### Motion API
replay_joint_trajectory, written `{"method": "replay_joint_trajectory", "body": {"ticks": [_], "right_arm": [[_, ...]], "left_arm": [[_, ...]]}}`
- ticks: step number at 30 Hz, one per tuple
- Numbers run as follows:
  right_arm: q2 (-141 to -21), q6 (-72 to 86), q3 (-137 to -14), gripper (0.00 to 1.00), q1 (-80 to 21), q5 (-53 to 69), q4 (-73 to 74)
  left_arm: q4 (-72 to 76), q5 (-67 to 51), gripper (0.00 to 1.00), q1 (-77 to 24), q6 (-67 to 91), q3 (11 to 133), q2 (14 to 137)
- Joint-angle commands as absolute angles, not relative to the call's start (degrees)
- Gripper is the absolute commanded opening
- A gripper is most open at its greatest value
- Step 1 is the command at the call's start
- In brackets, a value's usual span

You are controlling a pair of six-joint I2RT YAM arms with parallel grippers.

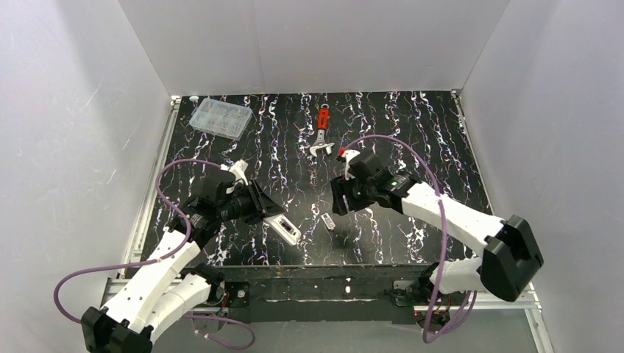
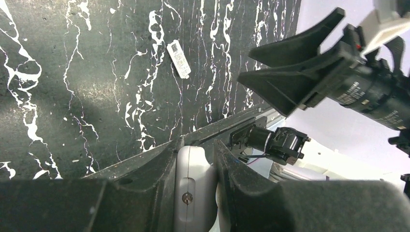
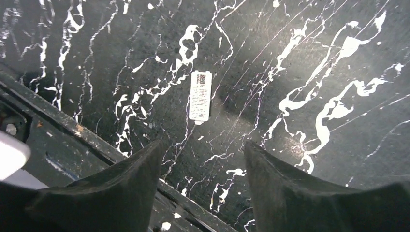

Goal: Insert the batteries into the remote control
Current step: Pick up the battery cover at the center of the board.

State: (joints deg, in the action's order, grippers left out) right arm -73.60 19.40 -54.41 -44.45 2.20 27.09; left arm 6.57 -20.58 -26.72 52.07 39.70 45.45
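Two arms share the job: your left gripper [image 1: 268,212] clamps the remote control [image 1: 285,229] near the table's [image 1: 412,132] front edge, probably to present it, while your right gripper [image 1: 340,200], fingers spread and empty, hangs over the small loose white piece [image 3: 200,95].

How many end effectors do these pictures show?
2. The left end effector, near left, grips the remote control; the right end effector, centre, is open near the small white piece.

3 plain white walls [image 1: 309,44] enclose a black tabletop [image 1: 419,132] (white-veined, marble-like), evenly lit.
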Motion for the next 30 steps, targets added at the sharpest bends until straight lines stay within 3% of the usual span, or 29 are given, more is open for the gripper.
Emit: {"method": "replay_joint_trajectory", "body": {"ticks": [1, 5, 14, 30], "right_arm": [[-79.0, 22.8, -55.6, 0.73, -46.0, 0.4, 24.4], [-84.9, 23.4, -56.7, 0.80, -48.0, 0.3, 23.6], [-92.6, 21.6, -60.0, 0.78, -51.7, -3.7, 22.4], [-98.3, 17.9, -62.2, 0.59, -53.7, -7.4, 26.2]], "left_arm": [[6.7, -23.1, 0.00, -26.4, 52.4, 41.3, 46.0], [5.7, -23.2, 0.00, -26.2, 51.6, 42.1, 45.8], [5.1, -23.7, 0.00, -26.2, 51.7, 42.5, 45.8], [5.4, -24.9, 0.00, -26.1, 51.9, 42.9, 46.8]]}}
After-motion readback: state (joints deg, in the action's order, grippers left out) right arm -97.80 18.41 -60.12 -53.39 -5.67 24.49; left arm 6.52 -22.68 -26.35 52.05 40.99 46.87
